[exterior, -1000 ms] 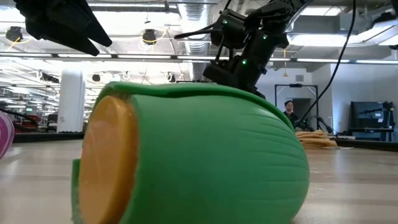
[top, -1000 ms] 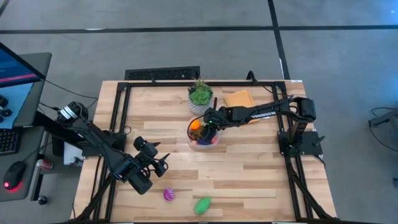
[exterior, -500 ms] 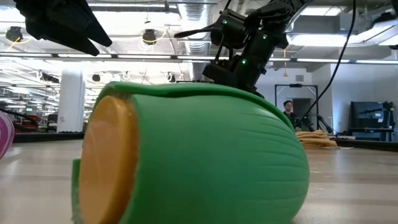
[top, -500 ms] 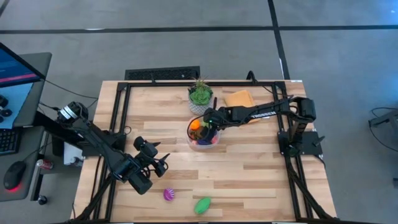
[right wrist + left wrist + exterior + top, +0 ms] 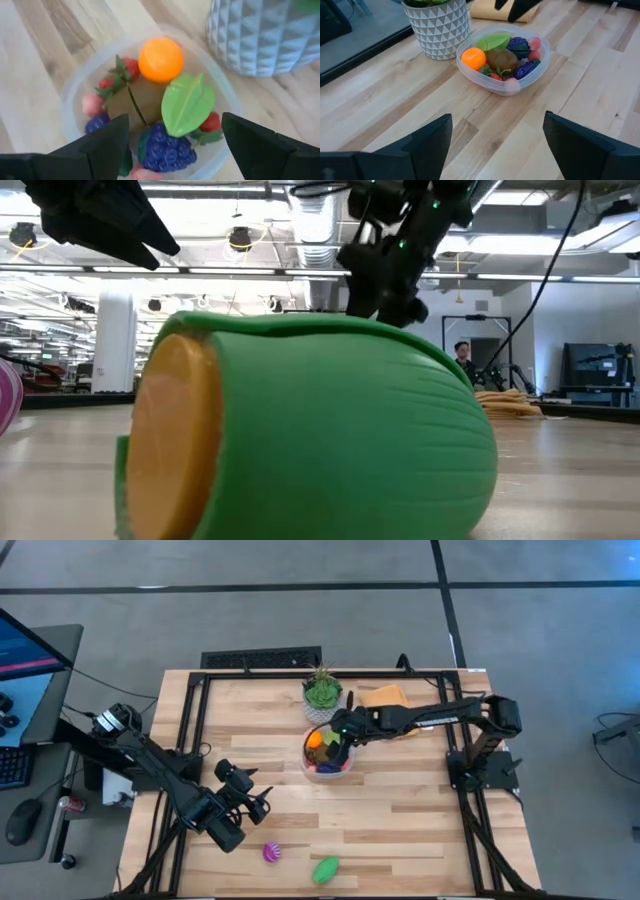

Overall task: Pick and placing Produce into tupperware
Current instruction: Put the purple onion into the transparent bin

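1. Right end effector (image 5: 340, 733) hangs over the tupperware (image 5: 328, 752) at table (image 5: 400, 820) centre, fingers spread wide, holding nothing.
2. Tupperware holds an orange (image 5: 160, 59), a green leaf (image 5: 187, 104), purple grapes (image 5: 164, 147) and red pieces.
3. Left end effector (image 5: 262, 803), at 8 o'clock, also wide and empty.
4. A purple toy (image 5: 272, 853) and a green toy (image 5: 325, 869) lie loose at 6 o'clock.

No text, label, brand, number or sign can be read in any of the views; a white marking along the right arm (image 5: 432, 717) is too small to make out.
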Controlling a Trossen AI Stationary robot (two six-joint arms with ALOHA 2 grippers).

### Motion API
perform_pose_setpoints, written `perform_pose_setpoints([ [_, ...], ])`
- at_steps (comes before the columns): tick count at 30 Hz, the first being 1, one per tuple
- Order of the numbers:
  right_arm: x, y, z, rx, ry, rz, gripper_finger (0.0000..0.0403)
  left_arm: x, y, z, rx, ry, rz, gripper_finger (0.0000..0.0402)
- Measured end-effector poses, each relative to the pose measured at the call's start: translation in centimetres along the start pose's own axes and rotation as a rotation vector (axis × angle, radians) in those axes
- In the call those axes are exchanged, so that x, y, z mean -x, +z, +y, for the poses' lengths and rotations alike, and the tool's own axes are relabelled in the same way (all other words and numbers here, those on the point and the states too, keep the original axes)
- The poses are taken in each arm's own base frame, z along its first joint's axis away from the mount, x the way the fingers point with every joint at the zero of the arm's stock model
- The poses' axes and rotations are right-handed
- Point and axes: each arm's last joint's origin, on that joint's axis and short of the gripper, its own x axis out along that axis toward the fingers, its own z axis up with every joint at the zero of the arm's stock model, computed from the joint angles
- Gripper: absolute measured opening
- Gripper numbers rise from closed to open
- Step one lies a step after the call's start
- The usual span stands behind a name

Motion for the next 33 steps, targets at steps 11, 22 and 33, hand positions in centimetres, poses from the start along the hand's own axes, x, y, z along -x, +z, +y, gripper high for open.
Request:
perform_pose_setpoints([
  [11, 6.1, -0.6, 1.8, 0.049, 0.085, -0.057, 0.0335, 0.0, -0.1, 0.0, -0.013, -0.005, 0.015, 0.0302],
  [22, 10.8, -5.3, 8.4, 0.236, 0.302, -0.046, 0.0334, 1.5, -1.5, -1.2, -0.3, -0.225, 0.274, 0.0302],
  [33, 12.9, -11.0, 13.2, 0.28, 0.349, 0.005, 0.0333, 3.4, -1.6, -4.3, -0.472, -0.685, 0.336, 0.0302],
])
